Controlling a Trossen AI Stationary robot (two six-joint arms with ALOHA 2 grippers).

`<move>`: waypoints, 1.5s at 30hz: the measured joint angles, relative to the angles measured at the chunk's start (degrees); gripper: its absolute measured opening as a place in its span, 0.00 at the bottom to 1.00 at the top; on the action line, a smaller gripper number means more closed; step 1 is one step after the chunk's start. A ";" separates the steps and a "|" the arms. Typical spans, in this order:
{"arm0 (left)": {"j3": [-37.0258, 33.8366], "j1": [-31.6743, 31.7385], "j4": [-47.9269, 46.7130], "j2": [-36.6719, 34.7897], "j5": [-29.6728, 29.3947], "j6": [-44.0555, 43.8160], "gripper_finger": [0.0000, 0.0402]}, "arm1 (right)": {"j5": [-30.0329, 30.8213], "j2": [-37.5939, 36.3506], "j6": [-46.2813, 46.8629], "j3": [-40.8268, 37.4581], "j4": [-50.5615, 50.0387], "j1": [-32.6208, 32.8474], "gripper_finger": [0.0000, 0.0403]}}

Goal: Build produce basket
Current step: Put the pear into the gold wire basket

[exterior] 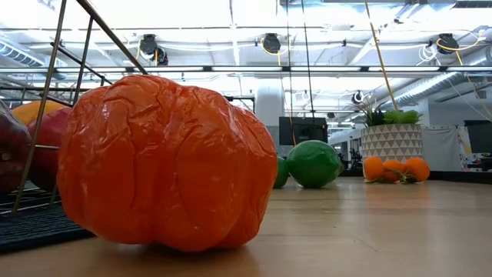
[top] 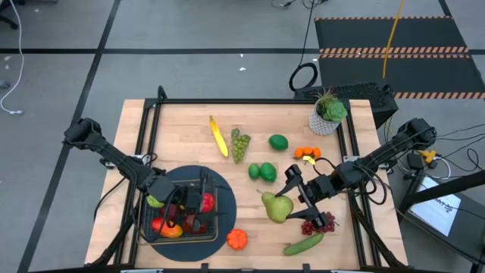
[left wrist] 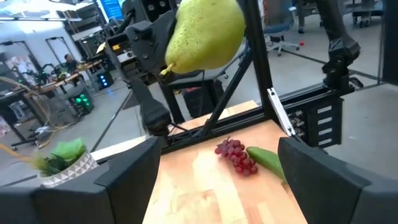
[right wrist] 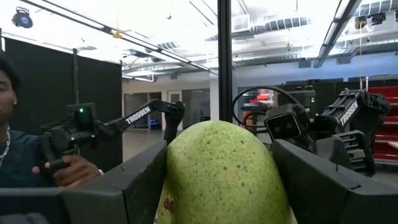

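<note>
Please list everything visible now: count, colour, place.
mat: one, dark, round, left side
basket: one, dark, on mat, holding red, yellow produce
banana: one, yellow, centre
green grapes: one bunch, beside banana
limes: three, green, centre
potted plant: one, green, far right corner
oranges: cluster, orange, near plant
pepper: one, orange, beside mat
pear: one, yellow-green, in right claw
cucumber: one, green, front right
purple grapes: one bunch, beside cucumber
person: one, beyond table
left claw: open, over basket
right claw: shut on pear

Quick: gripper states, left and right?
Left gripper: open, empty, over the basket.
Right gripper: shut on the pear.
</note>
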 joint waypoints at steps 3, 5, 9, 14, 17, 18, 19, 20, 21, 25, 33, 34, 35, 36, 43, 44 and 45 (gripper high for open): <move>0.02 0.00 -0.80 0.00 -2.21 0.02 0.78 | 0.02 0.00 1.01 0.00 -0.41 0.13 0.68; 0.02 0.00 -1.17 0.00 -3.65 0.72 0.79 | 0.00 0.00 1.27 0.00 -0.51 0.13 0.68; 0.02 -0.11 -0.99 0.20 -4.52 2.47 0.79 | 0.01 0.00 1.27 0.00 -0.67 0.13 0.68; 0.09 -0.64 0.55 1.51 -7.27 6.76 0.78 | 0.02 0.00 1.29 0.00 -1.02 0.13 0.68; 0.13 -1.13 3.01 3.57 -8.51 10.44 0.77 | 0.02 0.02 1.32 0.00 -1.30 0.13 0.68; 0.07 -1.48 3.76 4.27 -8.78 11.55 0.77 | 0.03 0.02 1.60 0.00 -1.31 0.13 0.68; 0.51 -1.56 4.65 5.13 -9.05 12.47 0.76 | 0.03 0.00 2.08 0.01 -1.43 0.13 0.68; 1.55 -1.61 5.18 6.15 -9.56 13.25 0.76 | 0.04 0.00 2.52 0.02 -1.74 0.13 0.68; 2.61 -1.63 5.40 7.15 -10.14 14.00 0.76 | 0.03 0.00 2.64 0.02 -2.08 0.13 0.68; 7.52 -1.94 4.72 11.99 -12.13 16.21 0.76 | 0.04 0.02 2.63 0.02 -3.28 0.13 0.68; 16.25 -1.94 1.91 20.35 -17.89 21.28 0.76 | 0.02 0.02 4.77 0.04 -4.73 0.13 0.68; 16.98 -1.94 1.87 21.05 -19.68 22.17 0.76 | 0.02 0.02 5.07 0.04 -4.90 0.13 0.68; 17.52 -1.94 1.92 21.71 -20.99 22.97 0.76 | 0.02 0.02 5.33 0.04 -5.05 0.13 0.68; 17.79 -1.94 1.85 22.11 -21.93 23.75 0.76 | 0.02 0.02 5.64 0.04 -5.21 0.13 0.68; 17.97 -1.68 1.74 22.38 -22.38 25.22 0.76 | 0.02 0.02 9.81 0.04 -7.02 0.13 0.68; 17.97 -1.67 1.68 22.38 -22.29 25.71 0.76 | 0.02 0.02 10.28 0.03 -7.27 0.13 0.68; 17.97 -1.66 1.61 22.38 -22.16 26.14 0.76 | 0.02 0.01 10.52 0.03 -7.41 0.13 0.68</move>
